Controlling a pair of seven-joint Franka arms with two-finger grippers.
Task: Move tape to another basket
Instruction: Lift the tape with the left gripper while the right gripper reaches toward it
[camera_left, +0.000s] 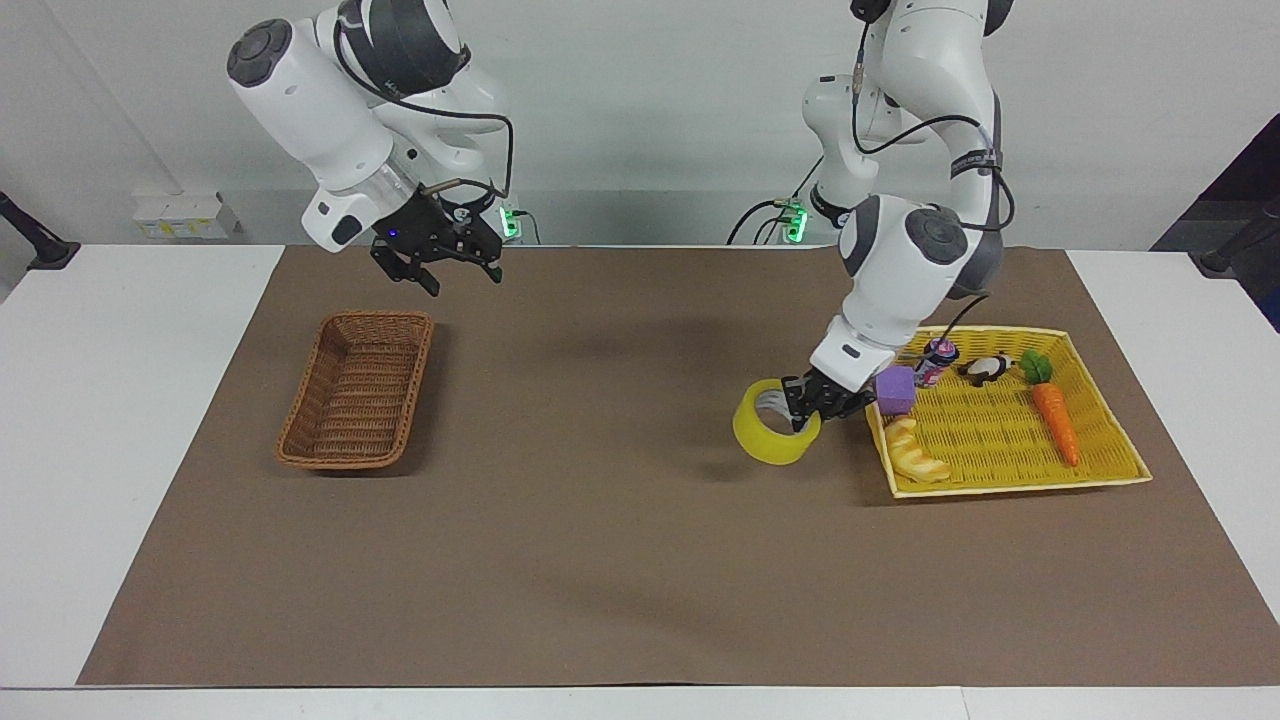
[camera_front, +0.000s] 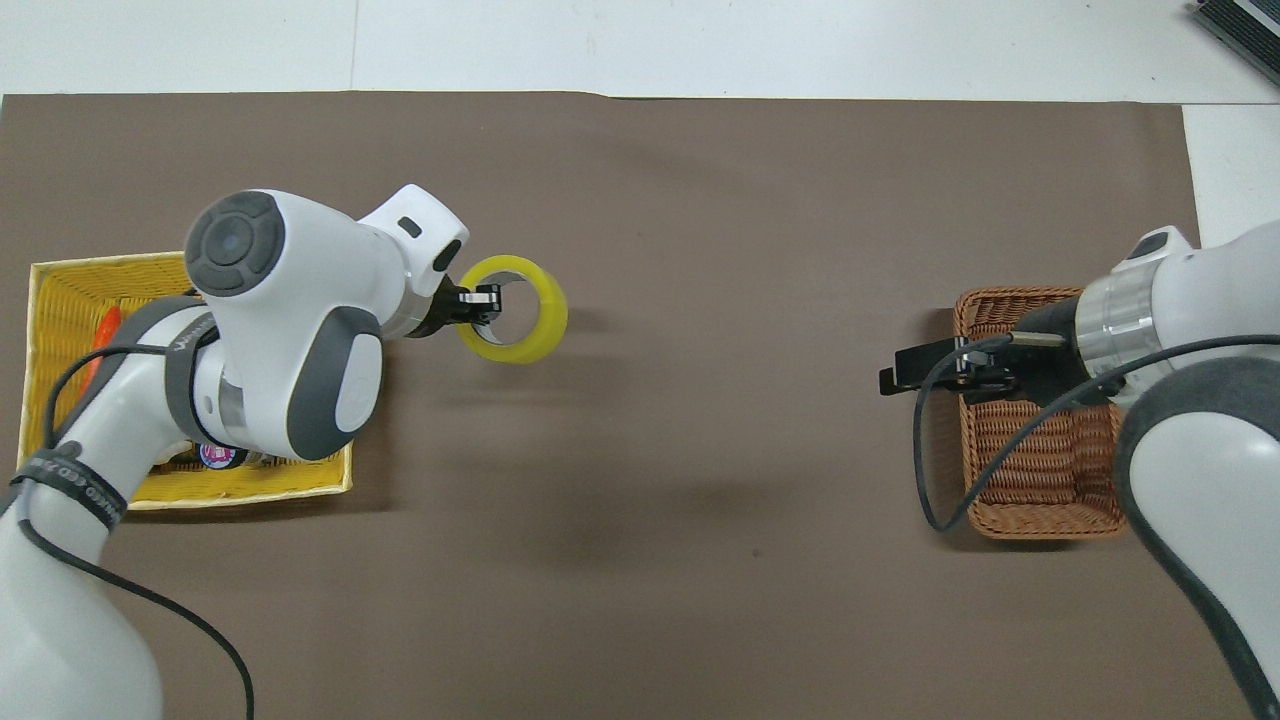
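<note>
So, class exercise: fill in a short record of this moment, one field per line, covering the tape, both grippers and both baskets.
tape: held over the brown mat, clear of the yellow basket
left gripper: shut on tape's wall
right gripper: open, raised beside the wicker basket
wicker basket: nothing inside
yellow basket: carrot, croissant, purple block
</note>
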